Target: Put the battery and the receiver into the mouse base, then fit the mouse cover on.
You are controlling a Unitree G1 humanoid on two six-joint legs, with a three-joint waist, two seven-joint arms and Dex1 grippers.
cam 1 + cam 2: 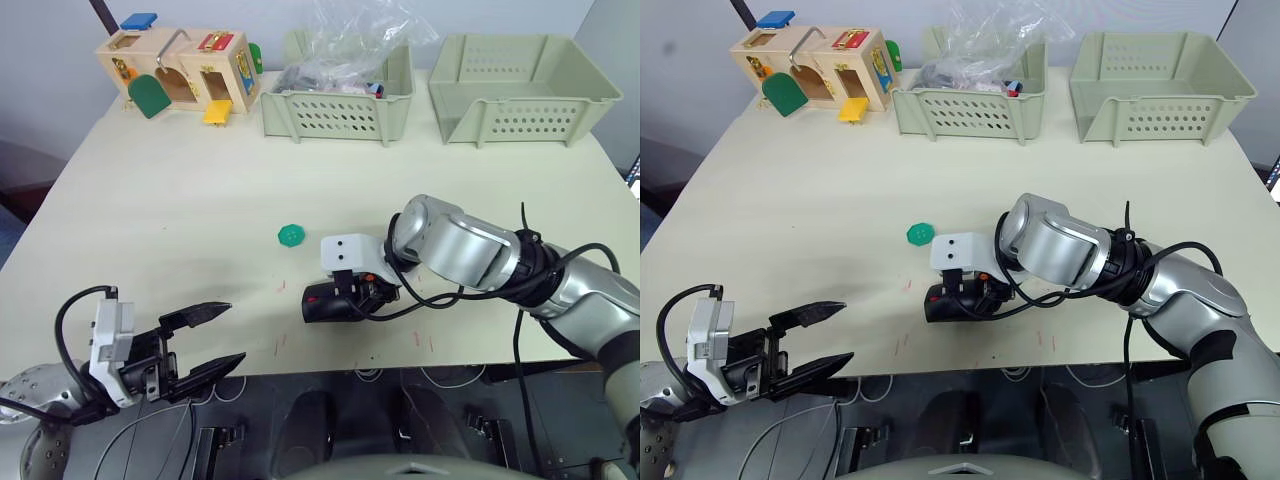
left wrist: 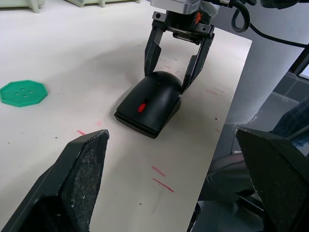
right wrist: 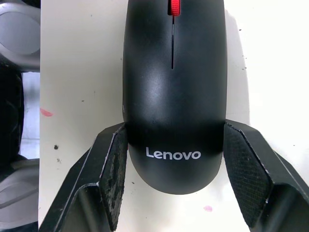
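Note:
The black mouse cover [image 3: 174, 96], with white lettering near its rear end, sits on the mouse base [image 2: 145, 126], whose lower rim shows under it near the table's front edge. My right gripper [image 1: 352, 296] is shut on the cover's rear, one pad [image 3: 116, 169] against each side. My left gripper [image 1: 235, 333] hangs open off the front edge, left of the mouse, holding nothing. The battery and the receiver are hidden.
A flat green disc [image 1: 290, 235] lies on the table behind the mouse. Two pale green baskets [image 1: 335, 115] [image 1: 520, 100] stand at the back, one holding a plastic bag. A wooden latch box [image 1: 180, 70] stands at the back left.

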